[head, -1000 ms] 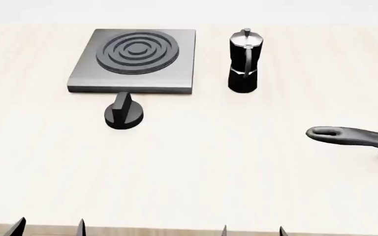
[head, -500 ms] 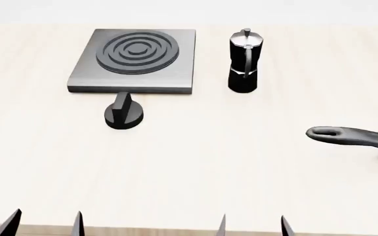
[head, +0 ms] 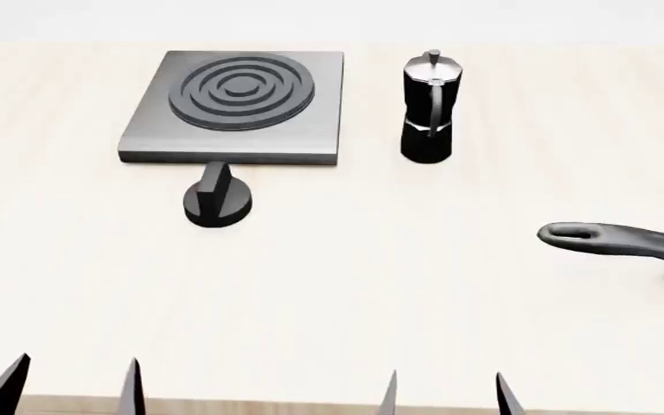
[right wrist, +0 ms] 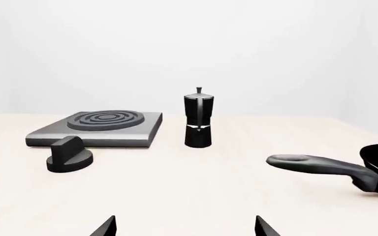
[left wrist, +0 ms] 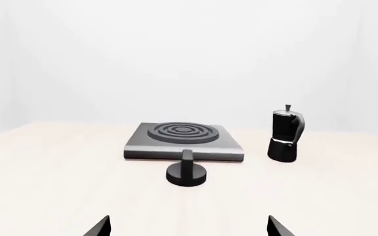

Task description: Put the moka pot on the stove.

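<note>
I am keeping both arms low at the near edge of the table (head: pixel 332 285), well apart from every object, because no grasp has begun and the whole layout has to be readable first.

The moka pot (head: pixel 428 108) is standing upright toward the far edge, just beside the right side of the stove (head: pixel 235 108) and not touching it. Its curved handle is facing the near edge, which I judge is offering a side approach. The stove is lying flat toward the far-left corner, with its ringed burner bare, so the target is ready to receive the pot. The dial knob (head: pixel 218 200) is sitting just in front of the stove's near side. The pan (head: pixel 621 244) is reaching in from the right edge with its long handle pointing left; I judge it could obstruct a low sweep by my right arm.

The left gripper (head: pixel 69 389) is showing only two fingertips, spread wide, holding and touching nothing. The right gripper (head: pixel 445 393) is likewise spread, empty and clear of contact. Both wrist views are confirming parted tips with bare tabletop between them.
</note>
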{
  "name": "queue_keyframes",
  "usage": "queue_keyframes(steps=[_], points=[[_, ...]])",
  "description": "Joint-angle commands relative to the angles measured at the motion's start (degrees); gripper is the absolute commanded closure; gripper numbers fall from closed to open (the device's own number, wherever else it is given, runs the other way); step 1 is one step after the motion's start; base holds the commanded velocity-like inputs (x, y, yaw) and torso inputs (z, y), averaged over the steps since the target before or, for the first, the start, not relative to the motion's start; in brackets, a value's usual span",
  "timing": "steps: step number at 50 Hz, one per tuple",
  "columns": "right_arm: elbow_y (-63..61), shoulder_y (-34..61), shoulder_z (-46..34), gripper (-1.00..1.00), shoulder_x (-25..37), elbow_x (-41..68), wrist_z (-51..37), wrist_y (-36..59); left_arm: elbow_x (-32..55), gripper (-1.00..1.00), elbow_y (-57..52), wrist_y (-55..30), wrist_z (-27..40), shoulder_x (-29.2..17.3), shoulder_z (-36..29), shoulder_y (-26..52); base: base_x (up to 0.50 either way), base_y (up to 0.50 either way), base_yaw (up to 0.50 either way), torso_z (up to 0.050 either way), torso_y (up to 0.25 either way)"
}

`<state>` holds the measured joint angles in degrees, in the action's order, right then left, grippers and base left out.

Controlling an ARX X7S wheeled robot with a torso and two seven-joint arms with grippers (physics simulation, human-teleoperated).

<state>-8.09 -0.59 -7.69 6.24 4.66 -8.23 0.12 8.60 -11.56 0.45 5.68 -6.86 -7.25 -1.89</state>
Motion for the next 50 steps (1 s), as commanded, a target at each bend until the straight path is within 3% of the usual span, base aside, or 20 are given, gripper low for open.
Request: queue_keyframes(steps=[1, 10, 39, 50], points=[[-1.02, 0.08, -1.14, -1.0, 0.88, -0.49, -1.14, 0.36, 1.03, -1.0, -6.42, -4.68, 1.71, -0.97, -0.65, -0.61, 0.0, 0.0, 0.0, 0.0, 0.0], [-3.11, -0.14, -1.97, -1.0, 1.54, -1.18, -2.03, 0.83, 1.59, -1.0, -9.39, -7.0, 2.7, -1.5, -1.29, -1.05, 0.08, 0.0, 0.0, 0.0, 0.0], [-3.07, 0.08, -3.32, -1.0, 2.53, -0.04, -3.46, 0.5, 1.52, -1.0, 0.39, 3.21, 2.07, -1.85, -2.47, -1.19, 0.22, 0.0, 0.0, 0.0, 0.0], [-2.67, 0.18, -3.72, -1.0, 2.82, 0.51, -3.86, 0.07, 2.33, -1.0, -3.32, -0.19, 3.12, -2.83, -2.74, -0.91, 0.23, 0.0, 0.0, 0.0, 0.0]])
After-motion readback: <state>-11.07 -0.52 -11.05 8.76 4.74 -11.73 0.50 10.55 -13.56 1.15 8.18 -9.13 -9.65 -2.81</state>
